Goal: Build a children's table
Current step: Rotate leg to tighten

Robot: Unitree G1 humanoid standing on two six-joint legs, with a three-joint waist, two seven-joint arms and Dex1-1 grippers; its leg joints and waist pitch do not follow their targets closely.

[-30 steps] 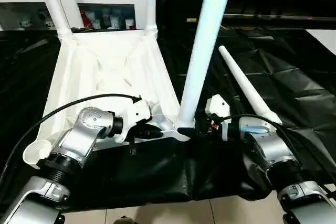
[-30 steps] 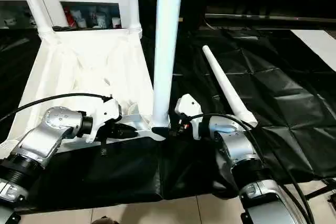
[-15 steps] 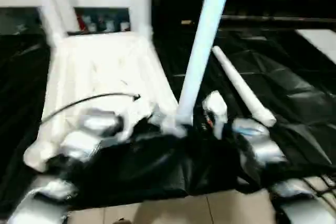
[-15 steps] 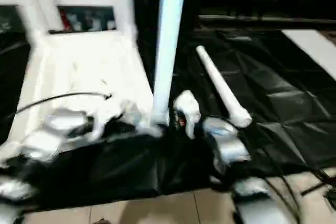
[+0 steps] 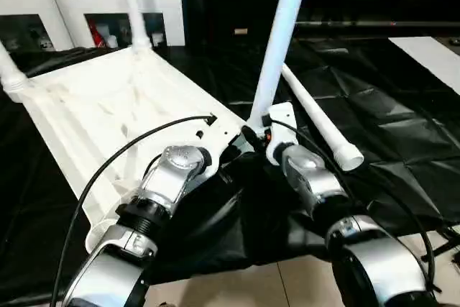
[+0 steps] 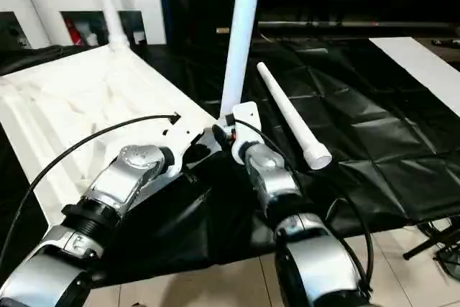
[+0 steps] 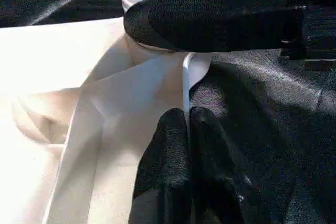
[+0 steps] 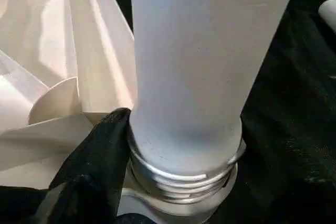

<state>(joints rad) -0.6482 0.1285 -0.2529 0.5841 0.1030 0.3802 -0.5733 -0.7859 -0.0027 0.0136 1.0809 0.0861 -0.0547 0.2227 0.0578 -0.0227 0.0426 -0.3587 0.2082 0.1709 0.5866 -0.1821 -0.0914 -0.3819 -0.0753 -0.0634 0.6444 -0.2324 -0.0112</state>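
The white ribbed plastic tabletop (image 5: 108,116) lies underside-up on the black-covered desk (image 5: 402,127). The right gripper (image 5: 253,136) clamps the white tapered leg (image 5: 277,41) at its threaded base; the left gripper (image 7: 186,129), jaws together, pinches the top's rim. The leg is being screwed in, and likely needs further turning. A spare white tube leg (image 5: 320,124) lies nearby.

The white ribbed tabletop (image 5: 108,116) lies upside down with 3 legs upright, 1 loose leg (image 5: 316,124) beside it.

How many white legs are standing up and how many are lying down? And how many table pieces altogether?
Standing legs: 3 (far-left leg, back leg, near leg)
Lying leg: 1
table top: 1
Total: 5 white pieces
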